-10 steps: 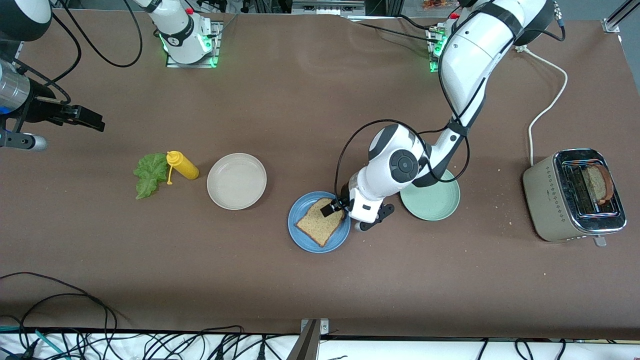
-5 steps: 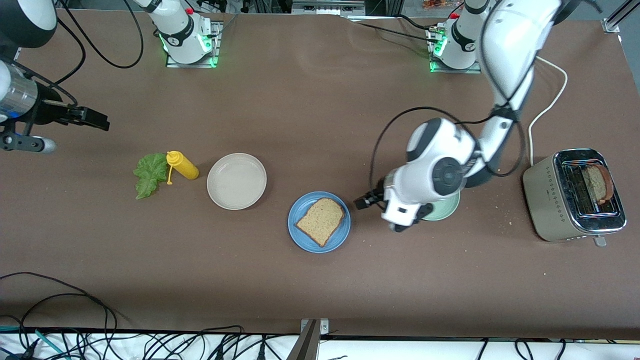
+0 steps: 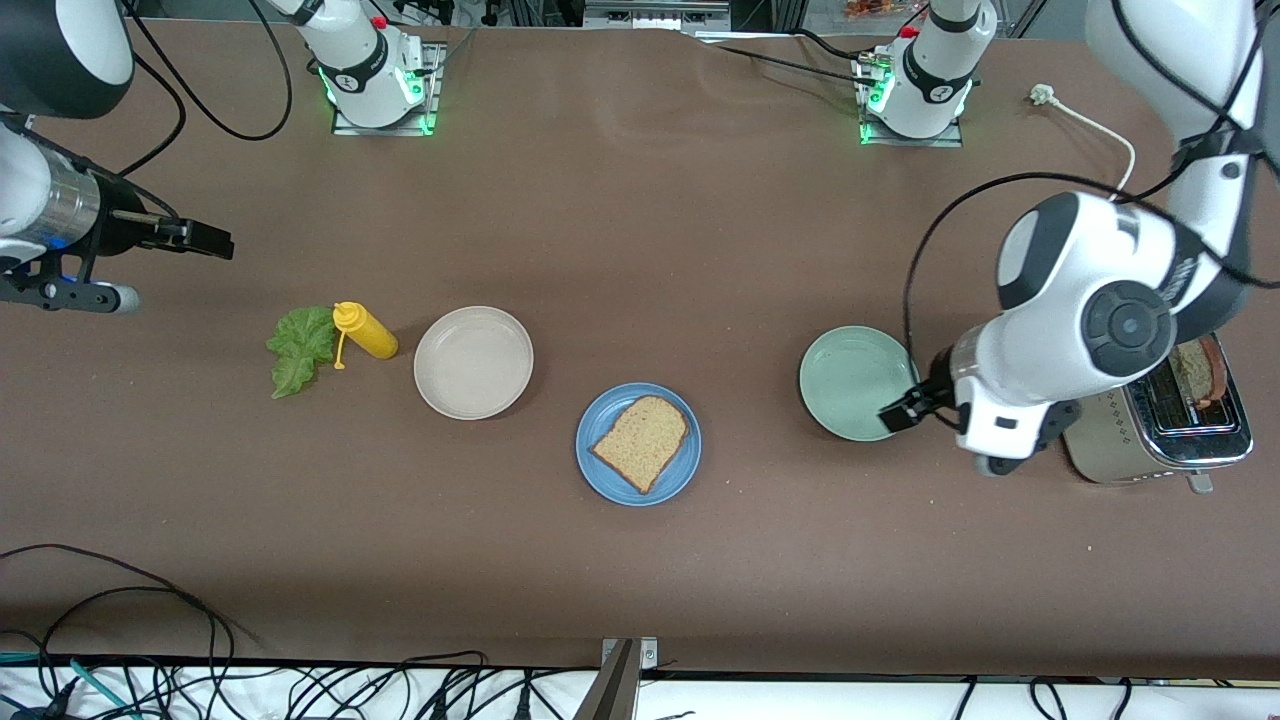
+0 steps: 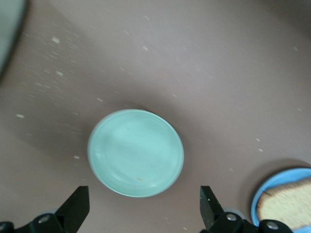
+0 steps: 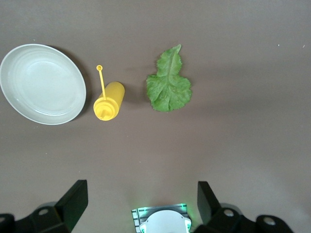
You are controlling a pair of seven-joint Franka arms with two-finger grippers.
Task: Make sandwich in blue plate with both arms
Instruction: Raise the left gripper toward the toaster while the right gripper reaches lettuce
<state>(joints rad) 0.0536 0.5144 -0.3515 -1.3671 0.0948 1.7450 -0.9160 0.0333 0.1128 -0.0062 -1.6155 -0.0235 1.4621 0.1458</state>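
The blue plate [image 3: 590, 465] sits mid-table with one brown speckled bread slice [image 3: 641, 441] lying flat on it. A second slice [image 3: 1195, 368] stands in the toaster [image 3: 1150, 440]. The green lettuce leaf [image 3: 297, 350] lies on the table toward the right arm's end. My left gripper [image 3: 900, 410] is open and empty over the pale green plate's edge; its wrist view shows that plate [image 4: 136, 151], the gripper [image 4: 143, 199] and the blue plate [image 4: 272, 187]. My right gripper [image 3: 200, 240] is open and empty, high over the table; its wrist view shows the gripper [image 5: 141, 191] and the lettuce [image 5: 168, 87].
A pale green plate [image 3: 850, 395] lies between the blue plate and the toaster. A beige plate [image 3: 473, 362] and a yellow mustard bottle [image 3: 366, 330] on its side lie between the blue plate and the lettuce. The toaster's white cord [image 3: 1095, 215] runs toward the left arm's base.
My left gripper has left the bread slice on the blue plate and swung toward the toaster, now by the pale green plate. My right gripper has drifted slightly toward the table's middle.
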